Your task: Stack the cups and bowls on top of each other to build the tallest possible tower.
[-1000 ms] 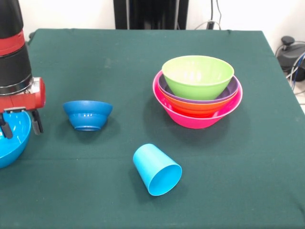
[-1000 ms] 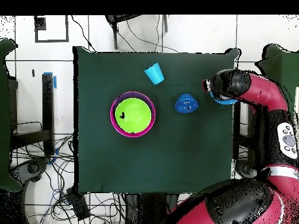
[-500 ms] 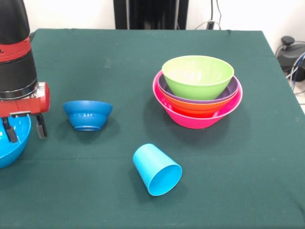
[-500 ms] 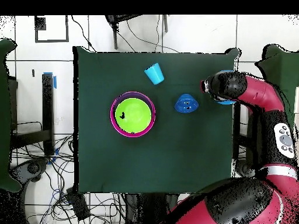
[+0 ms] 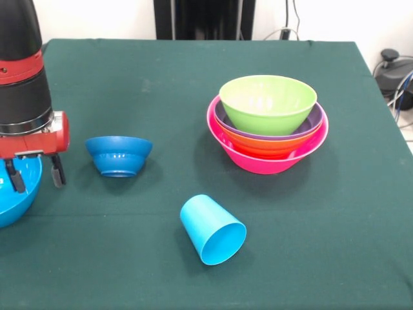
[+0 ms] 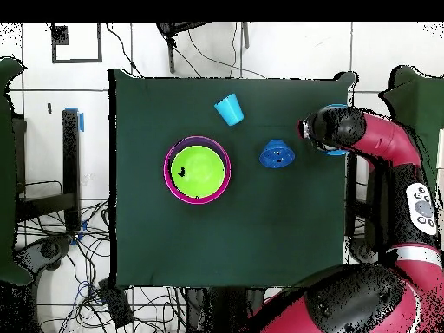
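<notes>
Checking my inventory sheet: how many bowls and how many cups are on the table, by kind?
Bowls: 6 (pink, orange, purple, lime green, dark blue, sky blue)
Cups: 1 (sky blue, lying on its side)
Total: 7
</notes>
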Robot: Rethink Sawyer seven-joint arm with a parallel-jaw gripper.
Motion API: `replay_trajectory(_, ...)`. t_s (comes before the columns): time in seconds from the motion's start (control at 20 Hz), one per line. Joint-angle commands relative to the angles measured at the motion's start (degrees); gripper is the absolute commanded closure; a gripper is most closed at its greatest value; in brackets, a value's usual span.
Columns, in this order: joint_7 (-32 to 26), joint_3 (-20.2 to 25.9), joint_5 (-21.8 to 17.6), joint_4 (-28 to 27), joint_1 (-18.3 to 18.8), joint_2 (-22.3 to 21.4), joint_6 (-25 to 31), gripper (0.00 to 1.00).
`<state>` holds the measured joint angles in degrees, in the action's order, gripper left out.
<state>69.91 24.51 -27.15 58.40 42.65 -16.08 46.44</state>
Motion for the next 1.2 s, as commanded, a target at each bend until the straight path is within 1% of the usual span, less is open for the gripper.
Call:
replay_trajectory(0.05, -7.47, -0.77, -5.33, 4.23, -0.58, 2.15, -2.71, 0.0)
replay_trajectory(0.45, -7.43, -1.07, -5.72, 4.14, -0.8, 2.15, -2.9, 0.0)
replay_trajectory(0.5, -8.04, -0.33, -5.36, 4.66, -0.14, 2.25, -3.58, 0.0)
replay_trajectory(0.55, -8.28, 0.01, -5.16, 4.85, 0.17, 2.34, -3.77, 1.0)
replay_trajectory(0.8, -7.69, -0.65, -5.28, 4.12, -0.59, 2.26, -2.49, 1.0)
replay_trajectory(1.0, -7.46, -0.54, -5.13, 3.76, -0.72, 2.67, -2.42, 1.0)
replay_trajectory(1.2, -6.82, -0.83, -5.18, 4.28, -1.03, 2.07, -2.5, 1.0)
